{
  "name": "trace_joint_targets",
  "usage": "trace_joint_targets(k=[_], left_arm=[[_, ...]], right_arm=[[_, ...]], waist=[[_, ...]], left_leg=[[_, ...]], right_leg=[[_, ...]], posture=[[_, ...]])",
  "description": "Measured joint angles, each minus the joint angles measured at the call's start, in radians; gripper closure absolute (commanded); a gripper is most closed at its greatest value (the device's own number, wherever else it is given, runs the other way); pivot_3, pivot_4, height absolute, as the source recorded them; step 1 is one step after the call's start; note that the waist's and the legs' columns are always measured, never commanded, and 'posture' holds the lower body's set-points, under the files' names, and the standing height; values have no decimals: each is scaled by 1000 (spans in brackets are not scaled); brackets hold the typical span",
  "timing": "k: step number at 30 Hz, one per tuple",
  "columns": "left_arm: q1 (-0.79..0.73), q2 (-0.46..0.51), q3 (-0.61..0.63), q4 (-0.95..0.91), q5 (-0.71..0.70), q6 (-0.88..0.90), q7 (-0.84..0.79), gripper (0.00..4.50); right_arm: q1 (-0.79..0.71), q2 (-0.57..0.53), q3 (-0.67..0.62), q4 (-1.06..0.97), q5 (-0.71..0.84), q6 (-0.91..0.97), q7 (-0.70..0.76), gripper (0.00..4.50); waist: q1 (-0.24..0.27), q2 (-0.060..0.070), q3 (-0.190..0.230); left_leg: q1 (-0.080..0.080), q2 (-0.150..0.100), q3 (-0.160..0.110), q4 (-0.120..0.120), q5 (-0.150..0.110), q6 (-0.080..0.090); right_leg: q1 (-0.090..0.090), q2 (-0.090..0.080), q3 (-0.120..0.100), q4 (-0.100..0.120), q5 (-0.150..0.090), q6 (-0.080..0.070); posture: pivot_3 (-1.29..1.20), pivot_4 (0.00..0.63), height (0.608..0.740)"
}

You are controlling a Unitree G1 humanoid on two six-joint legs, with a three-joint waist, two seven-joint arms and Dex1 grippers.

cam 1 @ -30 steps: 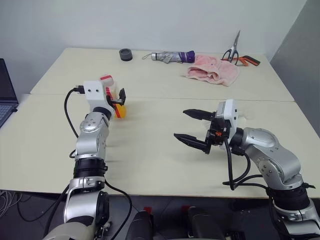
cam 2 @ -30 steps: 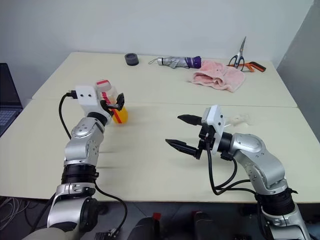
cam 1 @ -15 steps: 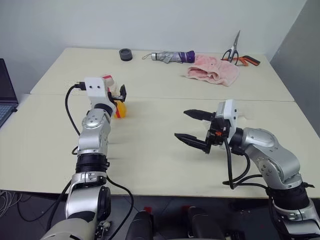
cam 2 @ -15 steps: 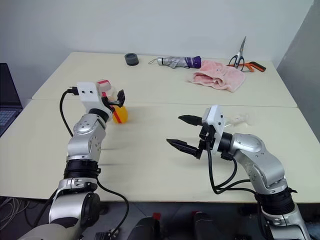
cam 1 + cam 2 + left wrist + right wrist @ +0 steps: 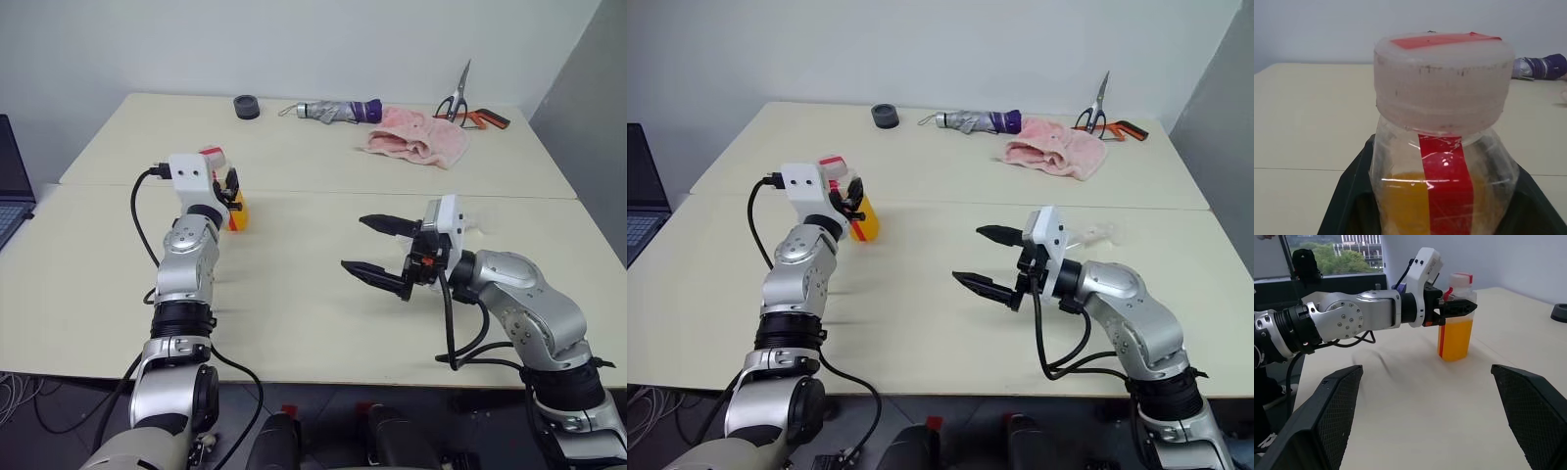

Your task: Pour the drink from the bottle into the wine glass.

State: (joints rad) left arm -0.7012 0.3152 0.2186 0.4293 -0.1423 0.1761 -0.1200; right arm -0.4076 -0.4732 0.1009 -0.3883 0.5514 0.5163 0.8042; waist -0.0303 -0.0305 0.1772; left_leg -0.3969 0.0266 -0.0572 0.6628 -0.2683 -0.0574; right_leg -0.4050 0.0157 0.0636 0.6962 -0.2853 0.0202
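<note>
Now clamped: left gripper (image 5: 1457, 308) shut high on the bottle (image 5: 1455, 325), just under the red-and-white cap (image 5: 1444, 81), bottle upright on the table (image 5: 294, 294) toward its left edge, close to the seam. Held orange drink (image 5: 1453, 338) about halfway up, so likely some heft and slosh. Looked thin, clear plastic, probably squashy and slick; neck grip seemed wise. Right gripper (image 5: 377, 250) spread wide, holding nothing, well apart near the front edge. Couldn't make out the wine glass for certain.
</note>
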Motion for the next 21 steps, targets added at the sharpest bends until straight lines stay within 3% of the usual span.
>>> trace_joint_targets(k=[4,15,21], left_arm=[[37,9,-27,-42,10,-18,-40,2601],[108,26,-189,-254,-149,106,-504,2605],[79,35,-277,-259,-172,119,-707,2605]], right_arm=[[0,4,-1,0,-23,-9,-9,0],[126,-76,-93,-105,-6,32,-65,0],[136,-75,-119,-171,10,65,-129,0]], waist=[[0,0,0],[3,0,0],[-6,0,0]], left_leg=[[0,0,0,0,0,0],[-2,0,0,0,0,0],[0,0,0,0,0,0]], right_leg=[[0,0,0,0,0,0],[0,-1,0,-1,0,0],[0,3,1,0,0,0]], posture=[[0,150,740],[0,150,740],[0,150,740]])
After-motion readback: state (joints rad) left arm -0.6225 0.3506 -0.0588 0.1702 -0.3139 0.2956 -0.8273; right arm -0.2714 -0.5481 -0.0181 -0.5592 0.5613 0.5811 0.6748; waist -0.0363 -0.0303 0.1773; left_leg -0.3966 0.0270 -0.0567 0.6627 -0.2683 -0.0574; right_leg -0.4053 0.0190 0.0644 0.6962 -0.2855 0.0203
